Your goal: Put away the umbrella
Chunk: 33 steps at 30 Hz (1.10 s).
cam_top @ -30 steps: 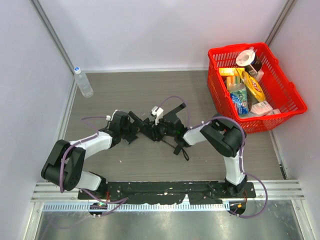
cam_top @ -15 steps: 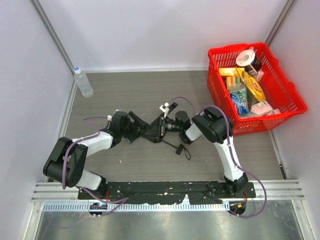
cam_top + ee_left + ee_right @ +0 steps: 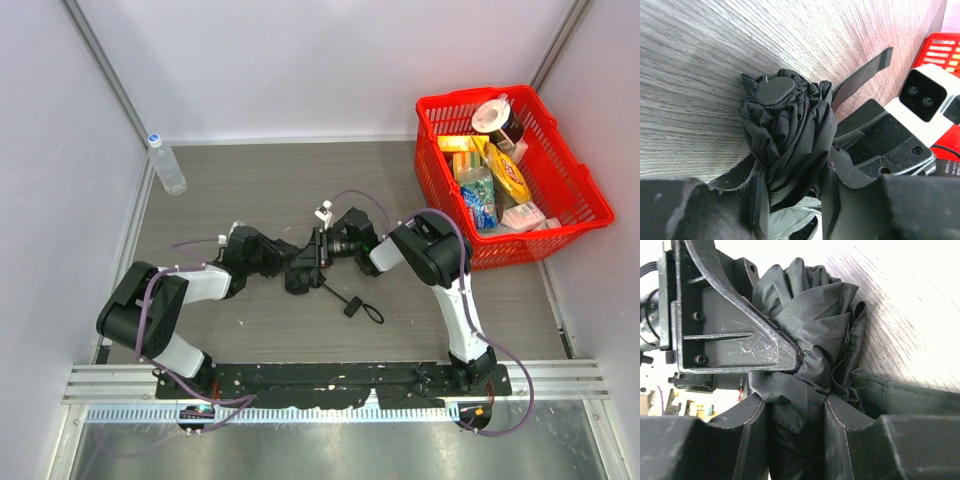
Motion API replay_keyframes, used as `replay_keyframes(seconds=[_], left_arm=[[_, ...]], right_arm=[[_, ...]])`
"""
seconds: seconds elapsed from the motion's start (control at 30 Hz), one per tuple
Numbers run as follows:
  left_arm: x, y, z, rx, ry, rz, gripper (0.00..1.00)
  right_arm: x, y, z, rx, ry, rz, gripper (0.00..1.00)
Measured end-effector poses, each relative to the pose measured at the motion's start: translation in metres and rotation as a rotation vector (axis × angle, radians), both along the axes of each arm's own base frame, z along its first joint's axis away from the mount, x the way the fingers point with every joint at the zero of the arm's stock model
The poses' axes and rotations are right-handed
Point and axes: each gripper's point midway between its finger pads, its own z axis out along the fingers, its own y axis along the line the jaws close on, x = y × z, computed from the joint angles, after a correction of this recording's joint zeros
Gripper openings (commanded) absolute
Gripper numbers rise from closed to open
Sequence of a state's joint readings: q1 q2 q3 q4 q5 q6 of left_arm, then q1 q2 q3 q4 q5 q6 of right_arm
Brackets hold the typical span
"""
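Observation:
The umbrella (image 3: 299,274) is a bundled black fabric lump lying mid-table between both arms. My left gripper (image 3: 284,262) comes in from the left and is shut on it. In the left wrist view the crumpled canopy and its round cap (image 3: 774,91) stick out past the pads, and a flat black strap (image 3: 864,78) trails to the upper right. My right gripper (image 3: 313,260) comes in from the right, shut on the same bundle (image 3: 812,325), with fabric pinched between its pads at my right gripper (image 3: 796,427). A thin wrist strap (image 3: 358,305) lies loose on the table below.
A red basket (image 3: 428,104) full of groceries stands at the back right. A clear water bottle (image 3: 166,165) stands at the back left by the wall. White walls close in the table on three sides.
My left gripper has closed from wide open onto the umbrella. The right wrist has turned almost in place, and the wrist strap has slid lower on the table.

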State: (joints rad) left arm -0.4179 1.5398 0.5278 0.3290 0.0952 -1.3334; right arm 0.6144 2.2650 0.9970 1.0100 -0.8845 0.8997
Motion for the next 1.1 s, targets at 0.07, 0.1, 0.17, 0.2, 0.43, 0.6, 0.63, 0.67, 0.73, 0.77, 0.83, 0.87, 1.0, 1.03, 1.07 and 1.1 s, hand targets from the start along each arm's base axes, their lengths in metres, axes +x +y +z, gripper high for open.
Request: replay_keyframes(seconds=[0.07, 0.1, 0.17, 0.2, 0.43, 0.6, 0.63, 0.67, 0.73, 0.77, 0.83, 0.87, 1.0, 1.03, 1.07, 1.1], left_arm=[[-0.001, 0.001, -0.003, 0.002, 0.001, 0.001, 0.0], [-0.001, 0.001, -0.004, 0.003, -0.001, 0.003, 0.0], [-0.001, 0.002, -0.004, 0.002, -0.006, 0.004, 0.0], [-0.001, 0.002, -0.004, 0.001, -0.011, 0.002, 0.0], [-0.002, 0.001, -0.004, 0.01, -0.02, 0.0, 0.0], [-0.003, 0.001, -0.004, 0.012, -0.019, -0.003, 0.0], [-0.003, 0.001, -0.005, 0.012, -0.019, -0.004, 0.0], [-0.003, 0.001, -0.004, 0.012, -0.019, -0.004, 0.0], [-0.003, 0.001, -0.005, 0.012, -0.018, -0.004, 0.0], [-0.003, 0.001, -0.005, 0.013, -0.017, -0.004, 0.0], [-0.003, 0.001, -0.005, 0.013, -0.016, -0.004, 0.0], [-0.004, 0.001, -0.005, 0.013, -0.015, -0.005, 0.0], [-0.004, 0.001, -0.005, 0.015, -0.001, -0.005, 0.0], [-0.004, 0.0, -0.005, 0.017, 0.007, -0.004, 0.0], [-0.004, 0.0, -0.005, 0.019, 0.014, -0.004, 0.0], [-0.004, 0.0, -0.005, 0.023, 0.028, -0.005, 0.0]], right_arm=[[0.0, 0.0, -0.003, -0.049, -0.013, 0.012, 0.35], [0.0, 0.0, -0.004, -0.073, -0.021, 0.02, 0.4], [0.002, -0.001, -0.004, -0.119, -0.04, 0.025, 0.51], [0.003, -0.002, -0.003, -0.156, -0.059, 0.023, 0.63], [0.008, -0.02, 0.009, -0.378, -0.236, -0.009, 0.77], [0.013, -0.046, 0.014, -0.509, -0.34, -0.007, 0.79], [0.013, -0.048, 0.015, -0.521, -0.362, -0.003, 0.79], [0.015, -0.05, 0.017, -0.532, -0.385, -0.003, 0.79], [0.017, -0.05, 0.019, -0.542, -0.427, 0.002, 0.79], [0.017, -0.048, 0.02, -0.544, -0.443, 0.005, 0.8], [0.017, -0.042, 0.021, -0.548, -0.477, 0.018, 0.8], [0.016, -0.037, 0.023, -0.545, -0.492, 0.027, 0.8], [0.013, -0.009, 0.025, -0.529, -0.557, 0.069, 0.79], [0.01, -0.003, 0.023, -0.535, -0.572, 0.08, 0.79], [0.006, 0.0, 0.019, -0.546, -0.583, 0.088, 0.79], [0.004, 0.004, 0.015, -0.568, -0.602, 0.09, 0.79]])
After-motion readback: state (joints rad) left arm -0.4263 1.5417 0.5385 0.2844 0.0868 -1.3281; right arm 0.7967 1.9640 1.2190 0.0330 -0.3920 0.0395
